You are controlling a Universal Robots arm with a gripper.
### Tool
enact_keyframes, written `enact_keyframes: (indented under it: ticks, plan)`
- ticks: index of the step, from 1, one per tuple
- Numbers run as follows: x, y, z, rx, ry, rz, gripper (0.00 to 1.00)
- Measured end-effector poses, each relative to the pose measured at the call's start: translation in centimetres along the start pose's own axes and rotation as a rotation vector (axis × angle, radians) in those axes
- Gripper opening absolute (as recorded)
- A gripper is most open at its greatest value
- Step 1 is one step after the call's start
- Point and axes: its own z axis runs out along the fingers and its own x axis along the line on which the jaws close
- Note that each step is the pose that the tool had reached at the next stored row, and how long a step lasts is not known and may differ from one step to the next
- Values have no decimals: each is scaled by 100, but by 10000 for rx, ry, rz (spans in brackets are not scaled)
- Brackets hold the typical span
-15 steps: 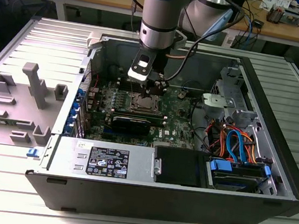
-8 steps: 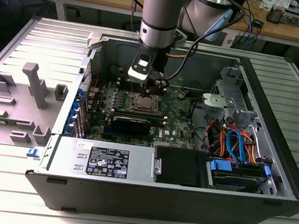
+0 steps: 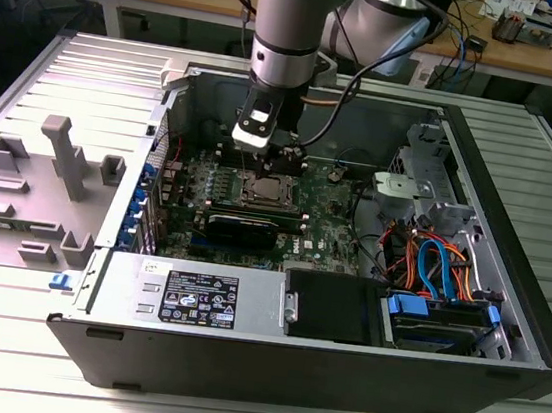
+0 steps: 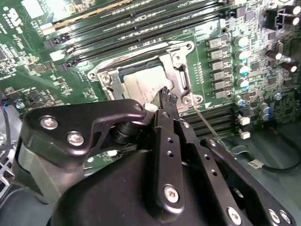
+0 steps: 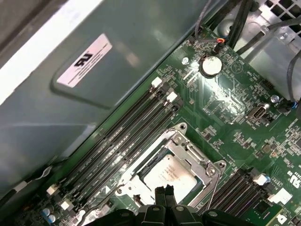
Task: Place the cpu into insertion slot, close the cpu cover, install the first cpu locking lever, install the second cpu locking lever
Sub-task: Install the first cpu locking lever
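Observation:
The cpu (image 5: 169, 176) (image 4: 138, 87) lies flat in the insertion slot (image 3: 265, 193) on the green board, its grey-tan top showing through the window of the cpu cover (image 5: 189, 151) (image 4: 178, 66). The silver cover is folded down over it. My gripper (image 5: 163, 192) (image 4: 167, 94) (image 3: 267, 157) hangs just above the socket's edge, with its black fingertips pressed together and nothing between them. A thin wire locking lever (image 4: 207, 123) (image 5: 215, 184) runs along one side of the socket, just beside the fingertips.
Long black memory slots (image 5: 122, 136) (image 4: 141, 23) flank the socket. The grey case wall (image 5: 94, 70) rises close behind them. Orange and blue cables (image 3: 440, 267) fill the exterior view's right side of the case. A black shroud (image 3: 329, 304) sits in front. Grey fixtures (image 3: 61, 155) stand outside the case.

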Motion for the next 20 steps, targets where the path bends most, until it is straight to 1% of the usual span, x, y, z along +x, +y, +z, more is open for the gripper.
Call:
enact_keyframes:
  ticks: [4, 9, 13, 17, 20]
  plan:
    - [33, -33, 0, 1, 0, -28, 11]
    - [36, -37, -3, 6, 2, -175, 11]
    - [37, -36, -45, 5, 3, -251, 11]
    - [37, -36, -51, 4, 4, -316, 11]
    - [40, -40, -52, 19, 9, -789, 11]
